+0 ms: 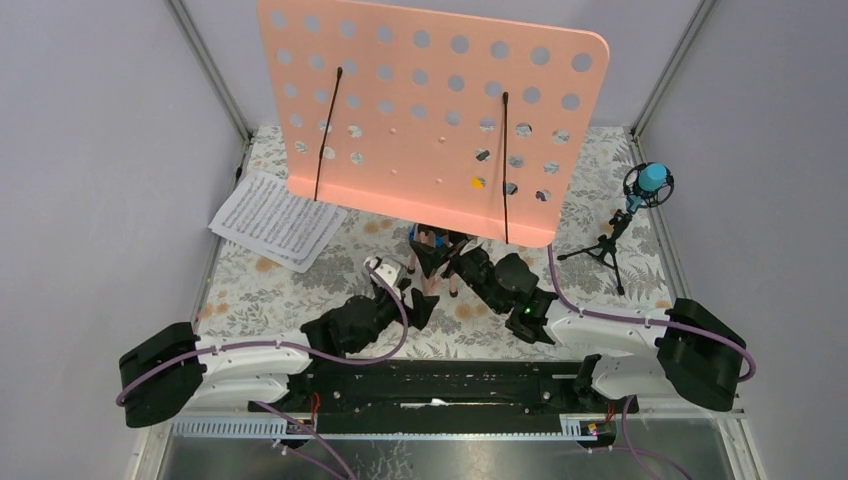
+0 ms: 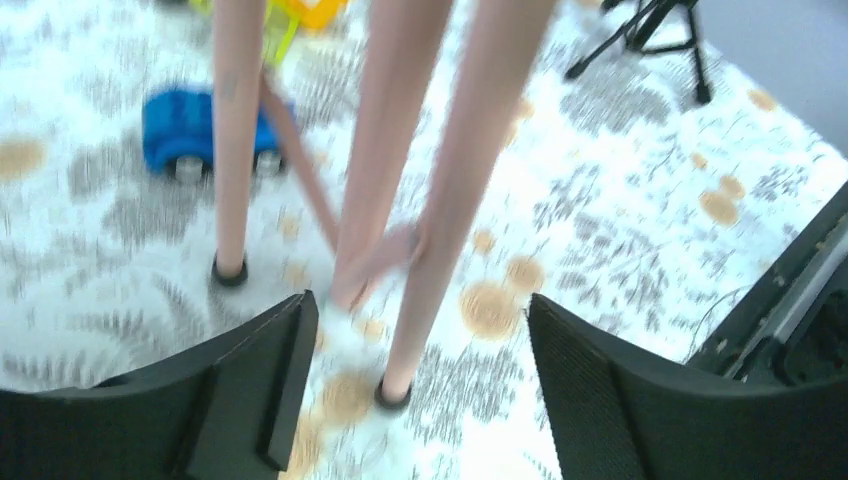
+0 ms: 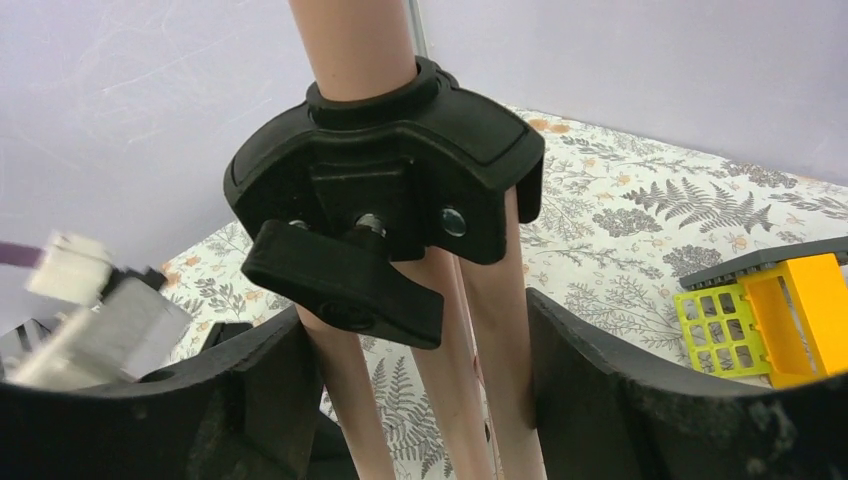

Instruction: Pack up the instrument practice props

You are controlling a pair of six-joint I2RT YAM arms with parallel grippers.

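Top external view shows the pink music stand [image 1: 430, 110] upright in the middle of the worktop [image 1: 250, 300], its perforated desk tipped toward the camera. Both arms reach in under it to the base, probably because folding the legs is the way to make it small enough to pack.

In the left wrist view the left fingers [image 2: 250, 400] stand wide apart, released. The stand's legs [image 2: 450, 200] pass between them with a clear gap on each side, so they hold nothing.

In the right wrist view the right fingers [image 3: 250, 400] sit on either side of the legs, just below the black collar [image 3: 400, 150] with its clamp knob. They lie close to the outer legs, but I cannot tell whether they press on them or only bracket them. That height would suit steadying the stand or getting at the knob.

The sheet music [image 1: 280, 220] lies flat by the left edge. The blue mic [image 1: 652, 180] stands on its tripod [image 1: 605, 250] near the right edge. Both are well apart from the arms and not yet packed.

Counted:
- 1 stand with 3 legs
- 2 dark wire page holders [image 1: 328, 135]
- 1 pile of sheet music, number of pages unclear
- 1 blue mic on 1 tripod
- 1 blue toy car [image 2: 205, 130]
- 1 yellow-green block [image 3: 770, 320]

No black mic can be made out.
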